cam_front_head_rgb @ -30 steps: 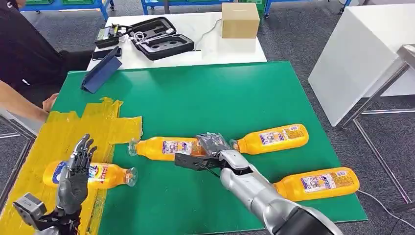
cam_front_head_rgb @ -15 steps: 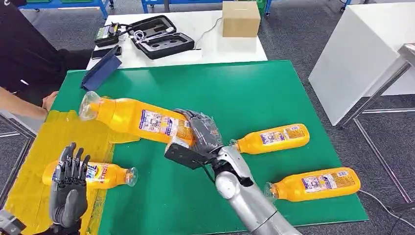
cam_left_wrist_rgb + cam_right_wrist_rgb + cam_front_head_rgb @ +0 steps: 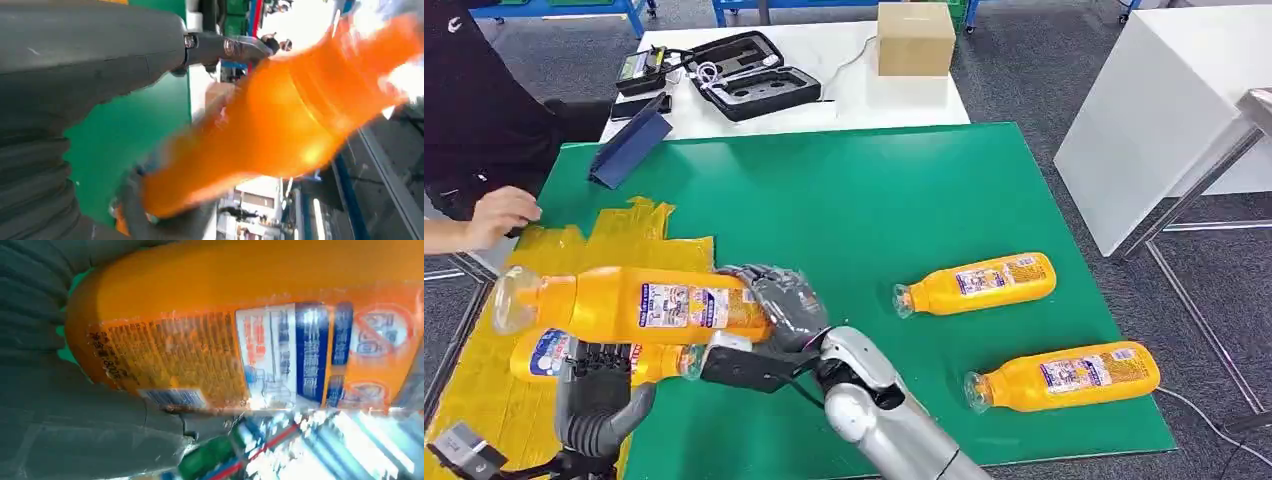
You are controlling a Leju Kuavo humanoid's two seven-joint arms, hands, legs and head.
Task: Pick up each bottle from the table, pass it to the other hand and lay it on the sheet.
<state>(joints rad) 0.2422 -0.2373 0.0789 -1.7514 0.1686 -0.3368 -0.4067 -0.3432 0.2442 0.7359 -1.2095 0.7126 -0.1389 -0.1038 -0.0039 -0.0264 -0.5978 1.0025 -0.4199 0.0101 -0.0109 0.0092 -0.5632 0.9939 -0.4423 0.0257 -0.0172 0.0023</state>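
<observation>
My right hand (image 3: 784, 305) grips an orange bottle (image 3: 644, 305) by its base and holds it level in the air, cap end over the yellow sheet (image 3: 484, 390). The right wrist view has that bottle's label (image 3: 260, 330) close up against the hand (image 3: 75, 425). My left hand (image 3: 602, 385) is raised just under the held bottle with its fingers apart; in the left wrist view the blurred bottle (image 3: 280, 125) lies between thumb (image 3: 90, 55) and fingers. A second bottle (image 3: 539, 352) lies on the sheet behind the left hand. Two more bottles (image 3: 979, 282) (image 3: 1069, 375) lie on the green table (image 3: 854, 200).
A person's hand (image 3: 494, 215) rests at the sheet's far left corner. A blue folder (image 3: 629, 145) lies at the green table's back left. Behind it a white table carries a black case (image 3: 754, 75) and a cardboard box (image 3: 914, 38). Another white table (image 3: 1164, 110) stands to the right.
My right hand lifted the middle bottle off the green table and carried it left over the sheet. My left hand came in under it. The person's hand shifted at the sheet's corner.
</observation>
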